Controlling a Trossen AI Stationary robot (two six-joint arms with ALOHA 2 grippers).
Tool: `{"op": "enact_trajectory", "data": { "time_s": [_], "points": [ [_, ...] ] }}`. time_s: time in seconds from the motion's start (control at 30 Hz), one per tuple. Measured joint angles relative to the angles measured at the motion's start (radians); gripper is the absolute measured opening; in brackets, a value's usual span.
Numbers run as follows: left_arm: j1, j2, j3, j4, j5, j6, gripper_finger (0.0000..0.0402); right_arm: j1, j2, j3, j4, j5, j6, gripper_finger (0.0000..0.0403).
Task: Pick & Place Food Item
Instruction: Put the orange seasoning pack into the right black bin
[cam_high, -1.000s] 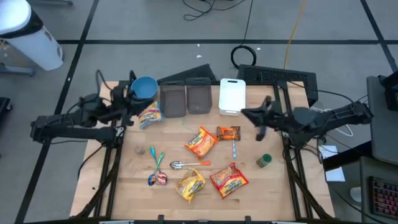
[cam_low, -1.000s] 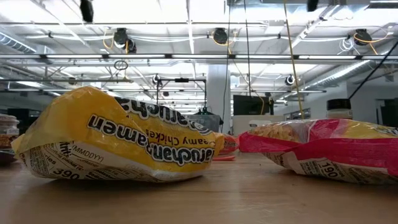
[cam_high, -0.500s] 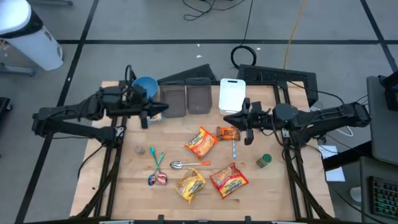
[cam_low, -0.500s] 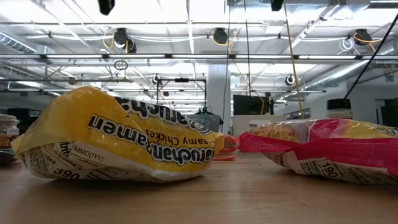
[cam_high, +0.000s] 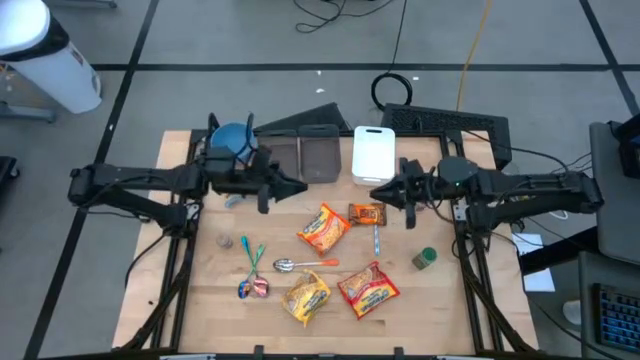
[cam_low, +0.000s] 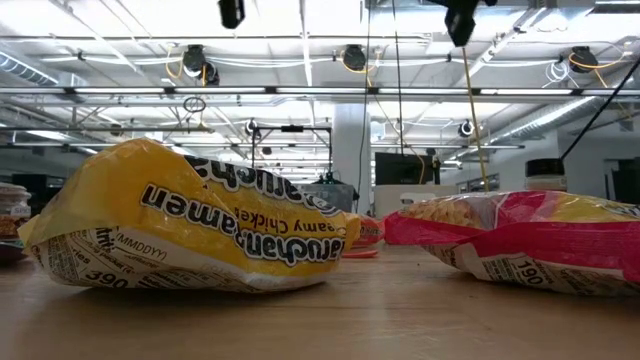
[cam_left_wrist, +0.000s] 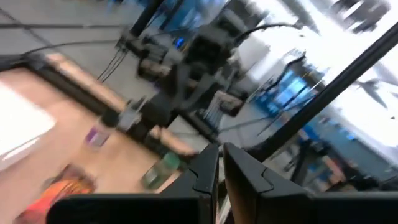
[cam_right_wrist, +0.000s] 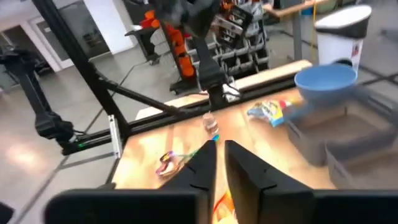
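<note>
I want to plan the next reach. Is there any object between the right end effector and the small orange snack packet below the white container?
Nothing visible is. The right end effector hangs beside the small orange snack packet, with only bare wooden table between them.

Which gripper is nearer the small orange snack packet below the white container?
Right. The right gripper hovers just beside the orange snack packet; the left gripper is farther off, across the table near the grey bins.

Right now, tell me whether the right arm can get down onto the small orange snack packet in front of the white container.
Probably yes. The right end effector hovers beside the orange snack packet, and nothing lies on top of it.
</note>
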Motion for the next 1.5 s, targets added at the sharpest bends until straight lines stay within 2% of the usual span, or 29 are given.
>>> {"op": "enact_trajectory", "data": {
  "time_s": [0.17,0.33,0.4,0.53,0.67,0.8,0.93,1.03,1.1,1.23,1.5],
  "points": [
    [0.01,0.024,0.0,0.16,-0.002,-0.02,0.0036,-0.034,-0.062,0.0,-0.098,-0.085,0.056,0.0107],
    [0.054,0.023,0.0,0.168,0.017,-0.105,0.0083,-0.051,-0.079,0.0,-0.095,-0.164,0.131,0.0181],
    [0.076,0.022,0.0,0.188,0.051,-0.108,0.0111,-0.057,-0.077,0.0,-0.051,-0.174,0.155,0.0207],
    [0.123,0.021,0.0,0.188,0.093,-0.116,0.017,-0.08,-0.048,0.003,0.147,-0.161,0.205,0.0247],
    [0.163,0.021,0.0,0.186,0.132,-0.039,0.0211,-0.129,0.014,0.045,0.333,-0.162,0.272,0.027],
    [0.174,0.021,0.0,0.185,0.105,0.054,0.0229,-0.129,0.056,0.048,0.438,-0.151,0.23,0.028],
    [0.173,0.023,0.0,0.178,0.071,0.101,0.0232,-0.112,0.119,0.029,0.546,0.022,0.257,0.0279],
    [0.192,0.024,0.0,0.12,0.128,0.114,0.0232,-0.115,0.164,0.028,0.529,0.082,0.343,0.0273],
    [0.217,0.021,0.0,0.044,0.217,0.132,0.0232,-0.123,0.194,0.029,0.45,0.055,0.461,0.0265],
    [0.265,0.023,0.0,-0.085,0.377,0.14,0.0232,-0.134,0.25,0.027,0.225,-0.101,0.604,0.025],
    [0.301,0.025,0.0,-0.136,0.396,0.199,0.0232,-0.125,0.256,0.032,-0.041,-0.136,0.641,0.0229]
  ]
}}
